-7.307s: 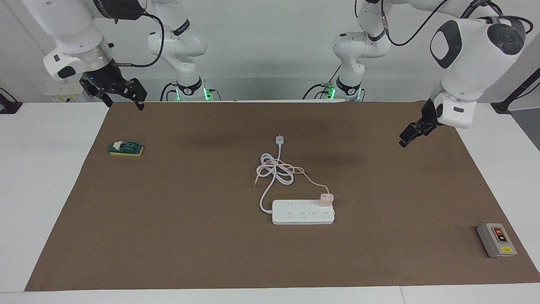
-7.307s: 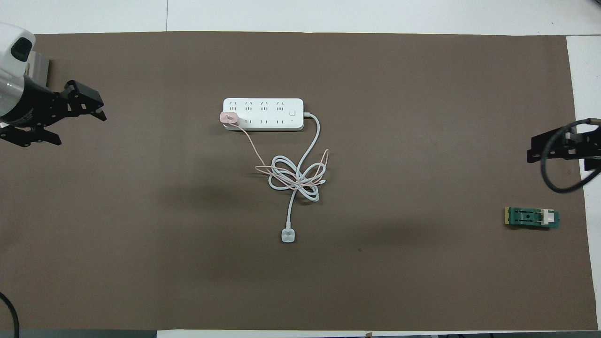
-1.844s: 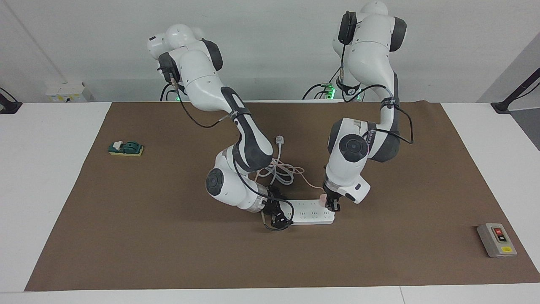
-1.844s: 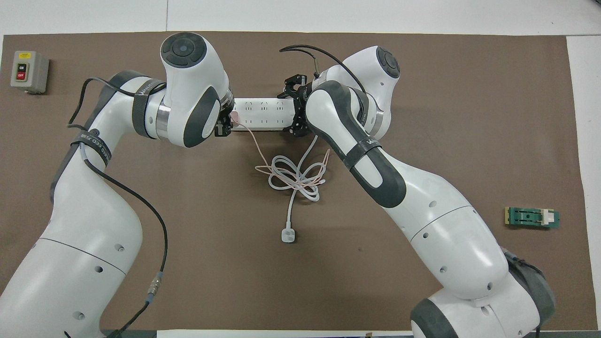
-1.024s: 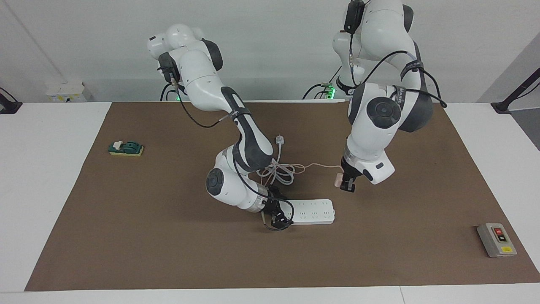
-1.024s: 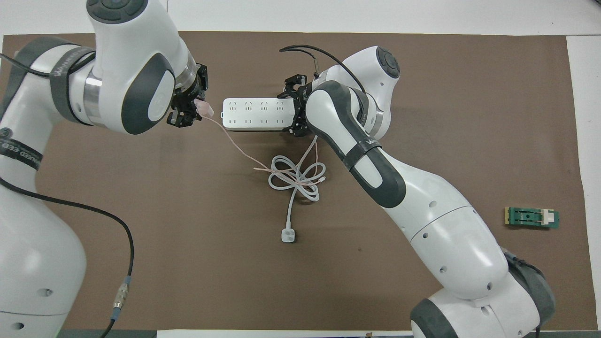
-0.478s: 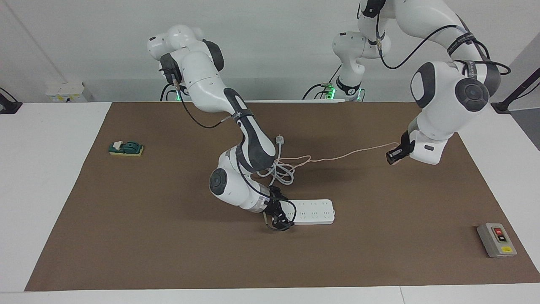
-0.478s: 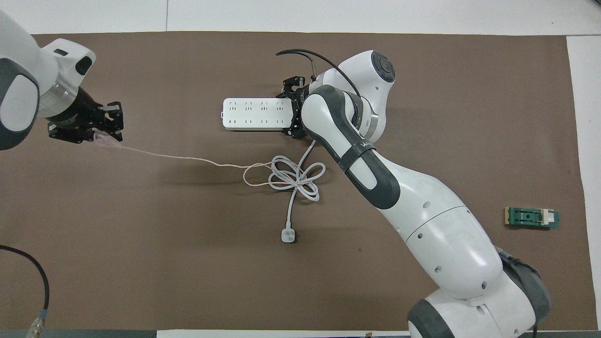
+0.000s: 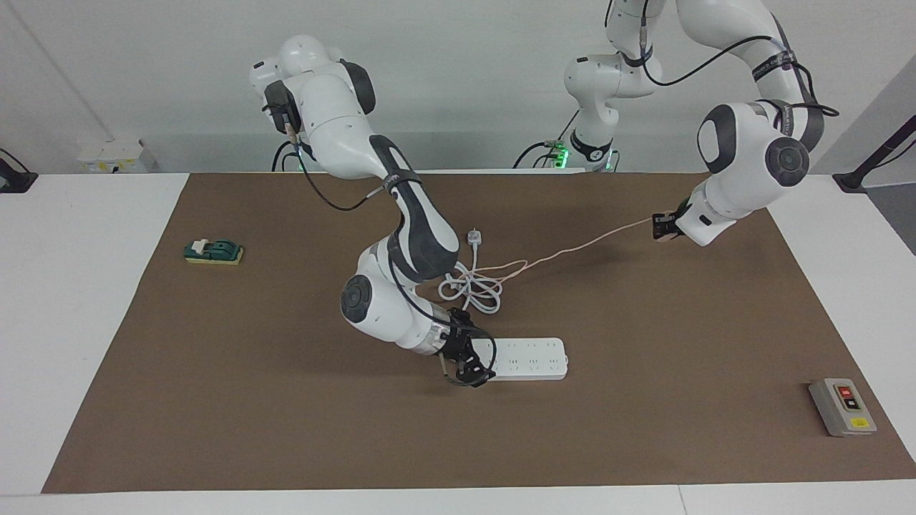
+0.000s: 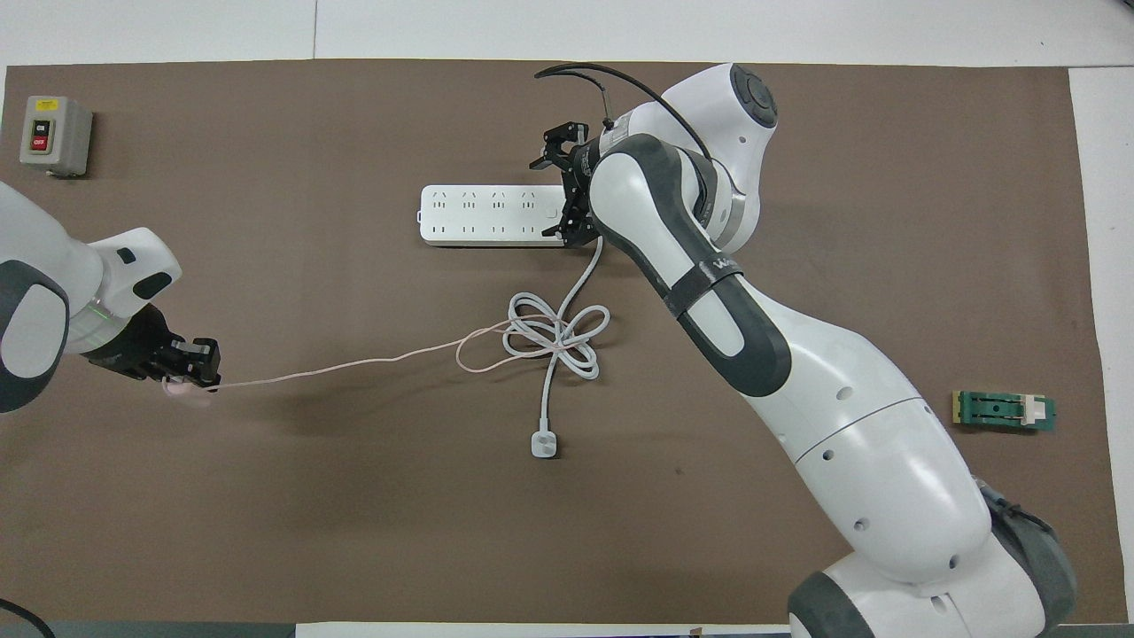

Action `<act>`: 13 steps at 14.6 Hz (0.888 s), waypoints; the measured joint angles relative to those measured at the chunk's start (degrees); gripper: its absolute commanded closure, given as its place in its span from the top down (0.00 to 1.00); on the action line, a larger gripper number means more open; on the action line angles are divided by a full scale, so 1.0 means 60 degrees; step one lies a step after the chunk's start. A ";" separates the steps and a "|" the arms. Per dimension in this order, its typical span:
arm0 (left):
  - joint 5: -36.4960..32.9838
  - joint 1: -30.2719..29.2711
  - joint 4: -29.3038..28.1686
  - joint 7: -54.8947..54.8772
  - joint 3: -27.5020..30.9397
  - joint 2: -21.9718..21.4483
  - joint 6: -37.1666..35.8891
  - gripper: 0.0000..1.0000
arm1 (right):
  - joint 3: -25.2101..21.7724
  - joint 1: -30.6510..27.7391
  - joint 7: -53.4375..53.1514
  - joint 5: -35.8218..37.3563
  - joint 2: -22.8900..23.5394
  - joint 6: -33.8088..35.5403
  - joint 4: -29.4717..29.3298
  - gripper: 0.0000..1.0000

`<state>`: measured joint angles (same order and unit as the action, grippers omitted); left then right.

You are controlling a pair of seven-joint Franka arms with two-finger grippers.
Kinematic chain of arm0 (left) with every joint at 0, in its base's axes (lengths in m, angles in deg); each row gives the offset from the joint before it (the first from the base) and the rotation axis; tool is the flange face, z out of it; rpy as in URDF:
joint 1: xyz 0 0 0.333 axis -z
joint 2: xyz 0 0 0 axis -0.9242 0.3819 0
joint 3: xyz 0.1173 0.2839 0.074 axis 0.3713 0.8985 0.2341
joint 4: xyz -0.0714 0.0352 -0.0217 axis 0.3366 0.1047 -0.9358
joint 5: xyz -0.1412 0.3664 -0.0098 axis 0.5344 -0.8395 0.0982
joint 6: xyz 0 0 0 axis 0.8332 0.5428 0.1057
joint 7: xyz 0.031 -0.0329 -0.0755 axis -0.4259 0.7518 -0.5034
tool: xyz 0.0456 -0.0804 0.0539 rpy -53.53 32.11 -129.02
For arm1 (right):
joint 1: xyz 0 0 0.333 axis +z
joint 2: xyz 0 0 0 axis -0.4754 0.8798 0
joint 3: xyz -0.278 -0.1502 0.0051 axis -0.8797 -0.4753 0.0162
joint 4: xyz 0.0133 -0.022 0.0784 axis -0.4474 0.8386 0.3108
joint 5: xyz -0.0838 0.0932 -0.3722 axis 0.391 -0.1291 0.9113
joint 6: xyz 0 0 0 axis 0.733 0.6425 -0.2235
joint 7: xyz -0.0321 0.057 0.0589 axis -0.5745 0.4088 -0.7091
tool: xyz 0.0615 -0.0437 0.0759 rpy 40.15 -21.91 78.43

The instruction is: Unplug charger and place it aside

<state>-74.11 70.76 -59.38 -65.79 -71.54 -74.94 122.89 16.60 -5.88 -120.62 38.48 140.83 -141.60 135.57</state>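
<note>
My left gripper (image 9: 663, 229) (image 10: 189, 366) is shut on the pale pink charger (image 10: 180, 388) and holds it in the air over the mat, toward the left arm's end of the table. The charger's thin pink cable (image 9: 572, 250) (image 10: 354, 362) stretches from it to the coiled white cord (image 9: 472, 290) (image 10: 554, 337). The white power strip (image 9: 529, 357) (image 10: 483, 214) lies flat with no charger in it. My right gripper (image 9: 469, 363) (image 10: 567, 188) sits at the strip's cord end with its fingers spread astride it.
The small white plug (image 9: 476, 237) (image 10: 543, 443) lies nearer to the robots than the coil. A grey switch box (image 9: 842, 406) (image 10: 53, 135) stands at the left arm's end. A green block (image 9: 213, 251) (image 10: 1004, 411) lies at the right arm's end.
My left gripper pulled the charger out of the strip and carried it toward the left arm's end, then nearer to the robots, drawing the cable straight. The right gripper moved down to the strip's end.
</note>
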 measured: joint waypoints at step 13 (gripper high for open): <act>0.1159 -0.0941 -0.3126 -0.1782 -0.0002 -0.0669 0.2836 0.66 | -0.1694 -0.0716 0.1065 0.1291 -0.2879 0.2763 0.0410 1.00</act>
<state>-67.15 65.12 -78.14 -76.49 -71.56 -78.96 139.90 6.43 -10.18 -114.23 46.23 123.55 -125.03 138.03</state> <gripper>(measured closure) 0.714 0.000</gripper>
